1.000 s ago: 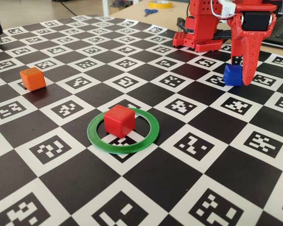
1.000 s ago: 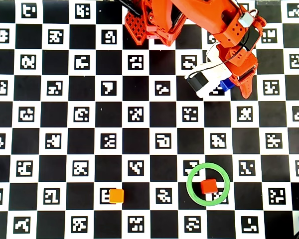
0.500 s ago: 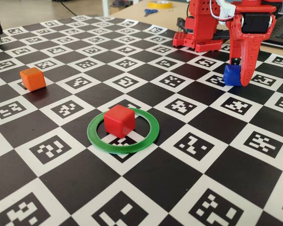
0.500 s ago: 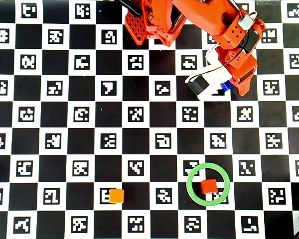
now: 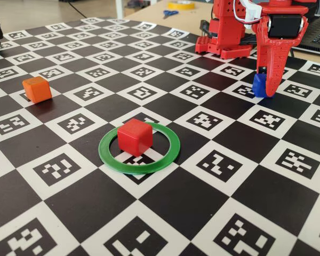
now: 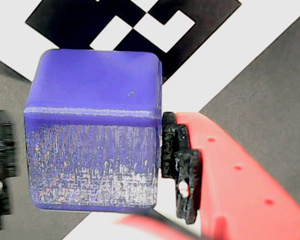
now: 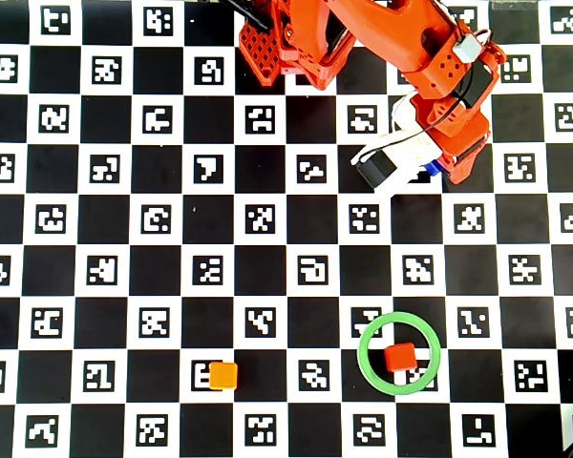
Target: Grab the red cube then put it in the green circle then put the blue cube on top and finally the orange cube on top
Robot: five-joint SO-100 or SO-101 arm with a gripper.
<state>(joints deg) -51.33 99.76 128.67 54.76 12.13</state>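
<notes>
Since a second ago your gripper (image 5: 264,88) has shifted slightly to the left, jaws around the blue cube (image 6: 92,132), pad touching its side. Lift crooked and it may slip. Well toward the camera, the green circle (image 5: 168,156) holds the red cube (image 5: 134,137); orange cube (image 5: 37,89) sits outside.

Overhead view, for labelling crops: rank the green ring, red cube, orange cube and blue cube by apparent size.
1. Flat green plastic ring.
2. Small red cube and small orange cube: alike.
Deep-blue cube: mostly hidden under the gripper, unrankable.
</notes>
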